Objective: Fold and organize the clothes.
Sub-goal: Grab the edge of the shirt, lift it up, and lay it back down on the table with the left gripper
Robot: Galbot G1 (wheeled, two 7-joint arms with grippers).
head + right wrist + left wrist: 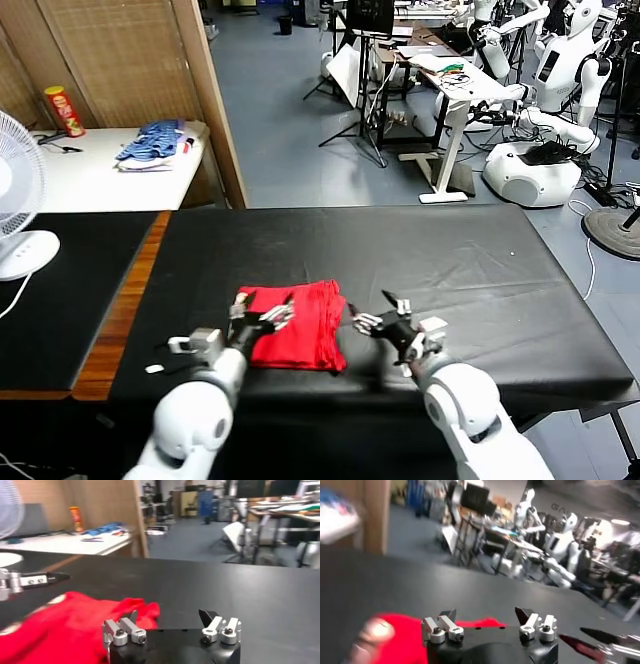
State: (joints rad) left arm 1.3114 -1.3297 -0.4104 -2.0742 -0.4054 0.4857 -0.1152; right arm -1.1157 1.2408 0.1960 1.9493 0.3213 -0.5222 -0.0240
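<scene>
**Inspector:** T-shirt (pixel 297 325) lay folded into a compact red block on the black table (pixel 480 260), near the front edge and between the two arms. Going left to right: what was noted?

**Assistant:** A white fan (pixel 18 215) stood at the far left, and a blue bundle (pixel 155 142) lay on the white side table behind, well apart from the work. The left gripper (pixel 262 318) sat over the shirt's left edge, jaws spread and holding nothing. The fold looked slightly rumpled along its right side. The right gripper (pixel 385 322) sat just beside that right edge, over bare table, jaws also spread and empty.

**Inspector:** Which step was in hand?

**Assistant:** In my judgement, a release after a fold; neither tool had cloth in it. Whether the print faced up could not be told.

**Inspector:** What did the next move call for?

**Assistant:** Probably either a further fold or squaring the block and setting it aside. Either way, both tools would need to come down on opposite edges and pinch every layer together, or the stack could slip apart.
</scene>
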